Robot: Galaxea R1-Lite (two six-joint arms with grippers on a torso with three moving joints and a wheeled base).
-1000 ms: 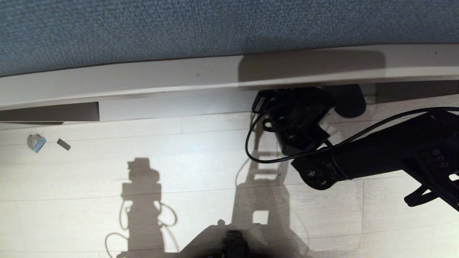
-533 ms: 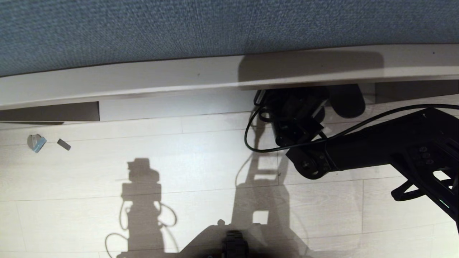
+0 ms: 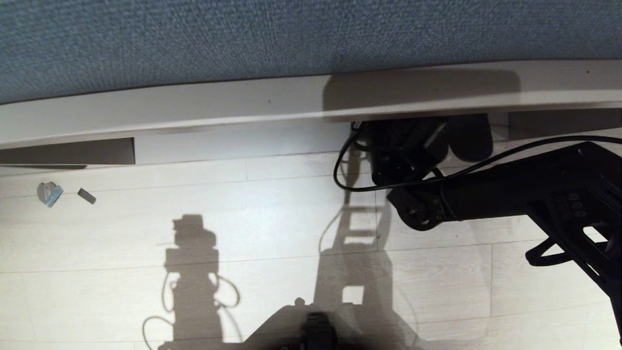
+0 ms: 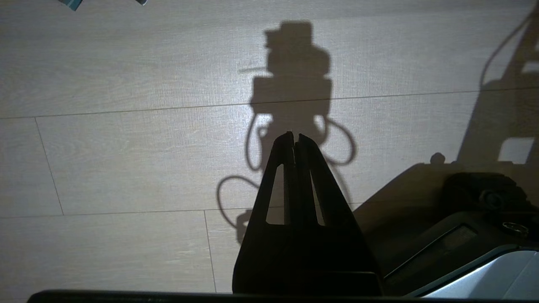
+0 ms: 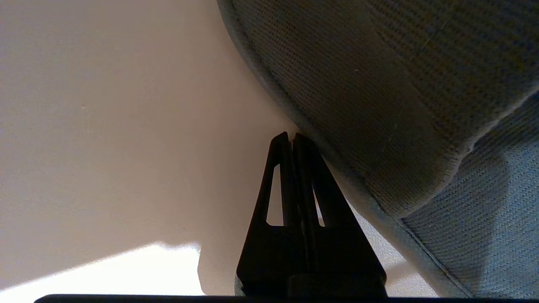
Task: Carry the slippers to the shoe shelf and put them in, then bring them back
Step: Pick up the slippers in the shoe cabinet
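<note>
A dark grey slipper [image 3: 469, 138] lies on the floor under the pale front board of the shoe shelf [image 3: 194, 121]. My right arm [image 3: 486, 199] reaches in from the right, and its wrist [image 3: 403, 150] is half under that board beside the slipper. In the right wrist view the slipper's grey cloth [image 5: 379, 84] fills one side. My right gripper [image 5: 292, 136] is shut, its tips against the slipper's rim, with nothing between the fingers. My left gripper [image 4: 294, 135] hangs shut and empty over the bare floor.
A small blue-grey object [image 3: 48, 193] and a dark chip [image 3: 86, 195] lie on the pale wood floor at the left. A black cable [image 3: 340, 175] loops off the right wrist. My base [image 3: 316, 330] shows at the near edge.
My right arm has pushed toward the shelf, and its wrist has gone further under the front board. The slipper and the left arm have not moved.
</note>
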